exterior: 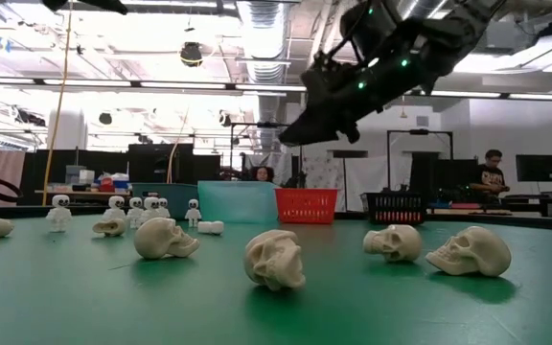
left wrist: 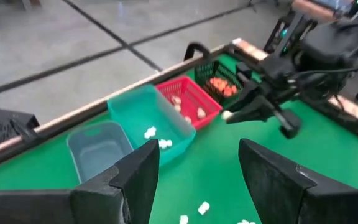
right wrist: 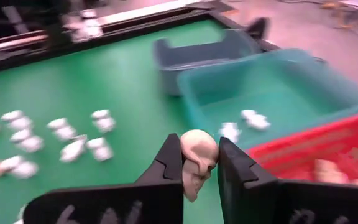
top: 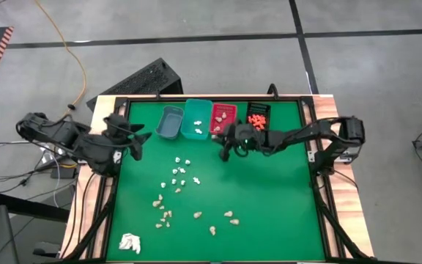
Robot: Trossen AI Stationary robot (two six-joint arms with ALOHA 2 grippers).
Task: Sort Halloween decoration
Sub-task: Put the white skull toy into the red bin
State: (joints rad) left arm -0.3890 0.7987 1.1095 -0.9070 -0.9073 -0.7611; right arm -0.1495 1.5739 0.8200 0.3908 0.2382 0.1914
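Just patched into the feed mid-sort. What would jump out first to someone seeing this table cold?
First, the right pincer, raised over the mat near the red bin, shut on a beige skull. Next, the row of four bins along the far edge: grey, teal, red, and black holding orange pieces. Loose white figures and beige skulls dot the green mat; the left pincer waits open at the left edge.

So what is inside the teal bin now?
The teal bin holds a few small white pieces on its floor, seen in both wrist views. Part of the floor is covered by its near wall and by the right pincer holding a beige skull.
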